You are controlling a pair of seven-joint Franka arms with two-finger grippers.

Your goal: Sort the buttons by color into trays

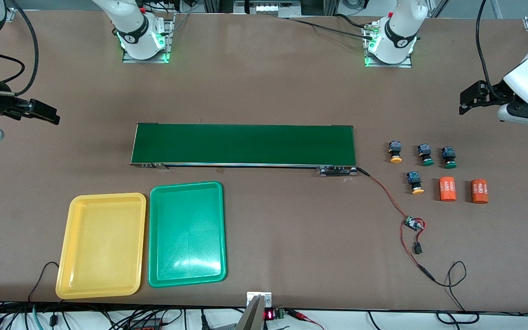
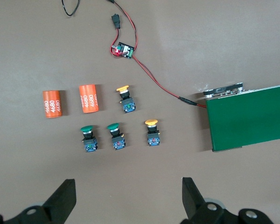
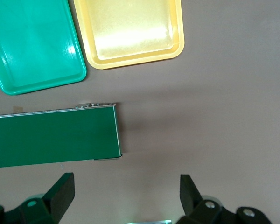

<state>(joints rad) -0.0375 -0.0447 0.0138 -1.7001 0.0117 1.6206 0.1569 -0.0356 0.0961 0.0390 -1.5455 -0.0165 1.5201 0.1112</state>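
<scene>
Buttons sit untouched at the left arm's end of the table: a yellow-capped button (image 1: 395, 152), then two green-capped ones (image 1: 426, 155) (image 1: 449, 156) in a row, with a second yellow-capped button (image 1: 415, 182) nearer the front camera. Beside that one lie two orange cylinders (image 1: 447, 189) (image 1: 479, 191) printed "4680". Each button's body is small and dark, but the blue part is easy to make out.

Both trays lie empty toward the right arm's end, side by side and almost touching; I cannot tell if their rims meet. The yellow tray (image 1: 69, 233) is the outer one, the green tray (image 1: 220, 215) beside it. Between trays and buttons, farther from the front camera, stretches the conveyor belt (image 1: 244, 144); a red wire (image 1: 385, 192) runs from its end to a small circuit board (image 1: 413, 223).

The left gripper (image 1: 468, 101) hangs in the air past the buttons at the table's end, fingers spread wide, holding nothing; in its wrist view only the fingertips (image 2: 65, 196) show, the rest cut off. The right gripper (image 1: 44, 114) hangs over bare table at its own end, also wide and empty, its arm cropped by the picture's edge.
</scene>
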